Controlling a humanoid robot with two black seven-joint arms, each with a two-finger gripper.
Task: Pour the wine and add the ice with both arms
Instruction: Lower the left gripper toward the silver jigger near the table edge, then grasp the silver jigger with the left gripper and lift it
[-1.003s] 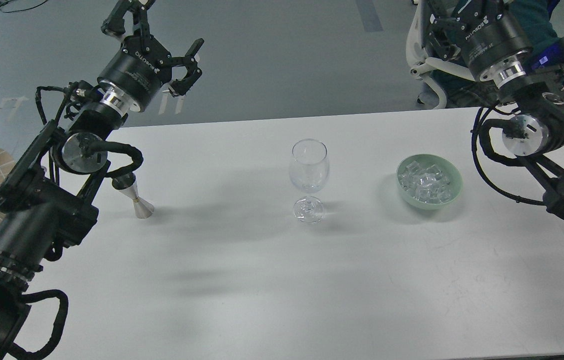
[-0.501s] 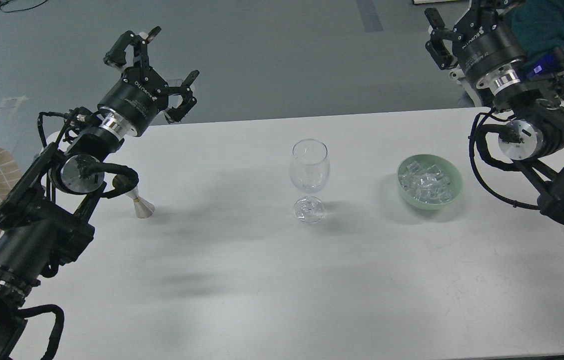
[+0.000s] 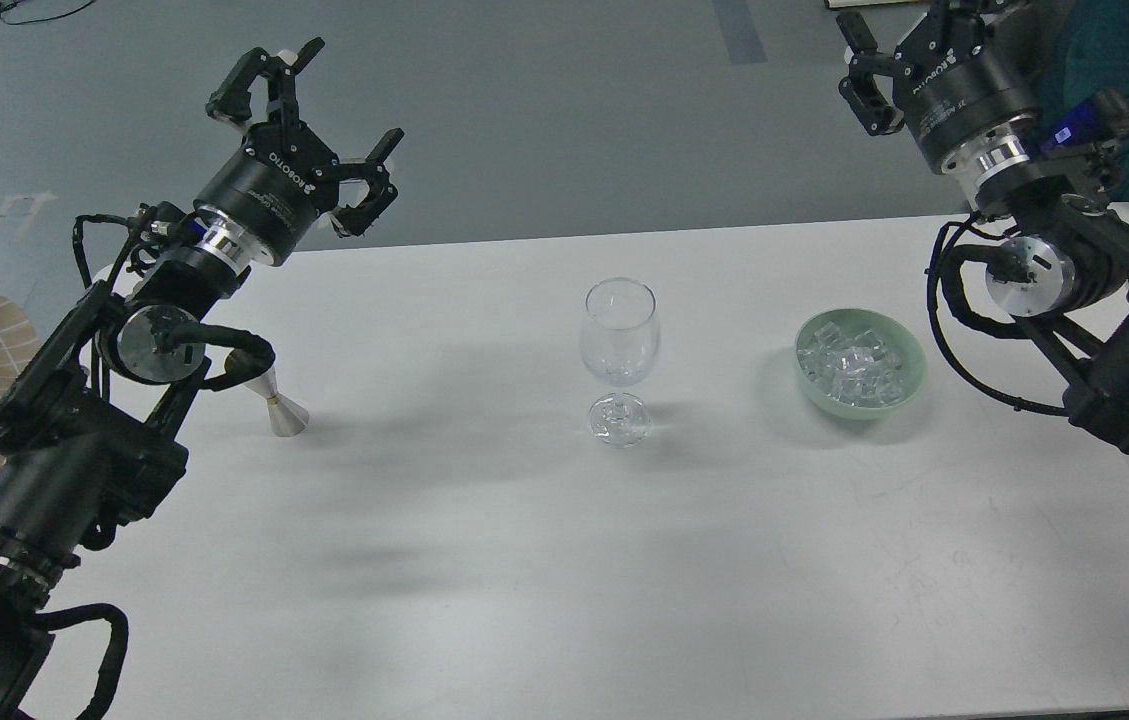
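Ice [image 3: 854,362] lies heaped in a pale green bowl [image 3: 912,352] on the white bench [image 3: 484,560], toward the right side, within reach of the right arm. An empty wine glass [image 3: 619,345] stands upright at the bench's middle, between both arms, so either can serve it. A small metal jigger [image 3: 279,400] stands near the left arm, partly hidden by its cable. The left gripper [image 3: 329,125] hovers over the bench's far edge, fingers spread wide and empty. The right gripper [image 3: 894,50] is raised beyond the far right corner; only part shows, so I cannot tell its state. Nothing seems started yet.
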